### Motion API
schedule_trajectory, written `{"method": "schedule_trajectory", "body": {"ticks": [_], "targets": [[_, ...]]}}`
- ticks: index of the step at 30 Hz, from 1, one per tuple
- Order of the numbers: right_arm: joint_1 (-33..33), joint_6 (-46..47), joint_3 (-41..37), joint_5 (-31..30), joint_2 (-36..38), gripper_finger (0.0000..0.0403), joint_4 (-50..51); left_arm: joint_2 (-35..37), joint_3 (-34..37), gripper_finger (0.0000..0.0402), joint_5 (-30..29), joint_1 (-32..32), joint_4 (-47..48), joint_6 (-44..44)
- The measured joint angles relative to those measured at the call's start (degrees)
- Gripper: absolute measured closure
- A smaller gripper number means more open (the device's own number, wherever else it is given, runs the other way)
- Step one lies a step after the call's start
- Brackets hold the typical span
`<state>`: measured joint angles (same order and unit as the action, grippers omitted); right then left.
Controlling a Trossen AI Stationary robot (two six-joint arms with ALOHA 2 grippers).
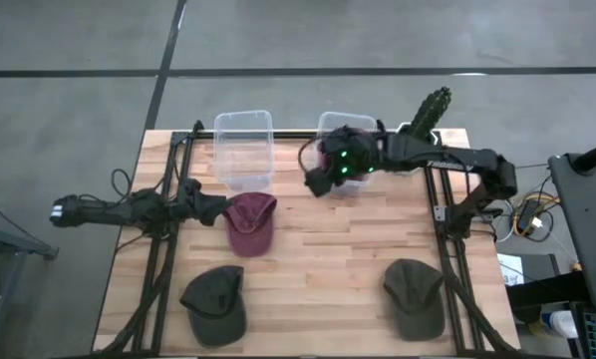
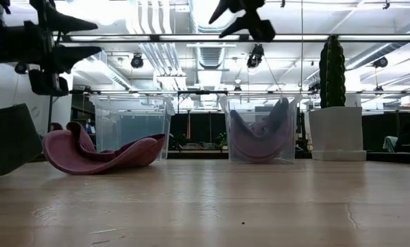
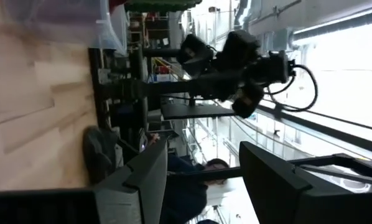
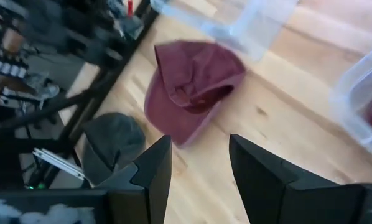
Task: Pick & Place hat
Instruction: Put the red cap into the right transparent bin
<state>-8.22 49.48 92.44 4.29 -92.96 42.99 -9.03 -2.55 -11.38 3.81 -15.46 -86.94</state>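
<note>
One hat already lies in the far right box point(image 1: 346, 150), so you now bring the empty, spread right gripper point(image 1: 318, 182) to the red hat point(image 1: 250, 223) just beside the spread left gripper point(image 1: 218, 209)
</note>
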Motion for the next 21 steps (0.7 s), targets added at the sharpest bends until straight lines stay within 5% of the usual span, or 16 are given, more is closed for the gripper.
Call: {"method": "schedule_trajectory", "body": {"ticks": [5, 14, 21], "targets": [[2.2, 1.3, -0.1, -0.2, -4.1, 0.0248, 0.0, -1.9, -7.5, 0.0209, 1.3, 0.0, 10.8, 2.3], [5.2, 4.6, -0.1, -0.4, -8.3, 0.0248, -2.7, -11.8, -27.5, 0.0209, 5.4, 0.0, 56.6, 3.1], [5.9, 4.6, -0.1, -3.4, -9.0, 0.0248, -7.7, -22.6, -33.8, 0.0209, 5.7, 0.0, 70.5, 7.8]]}}
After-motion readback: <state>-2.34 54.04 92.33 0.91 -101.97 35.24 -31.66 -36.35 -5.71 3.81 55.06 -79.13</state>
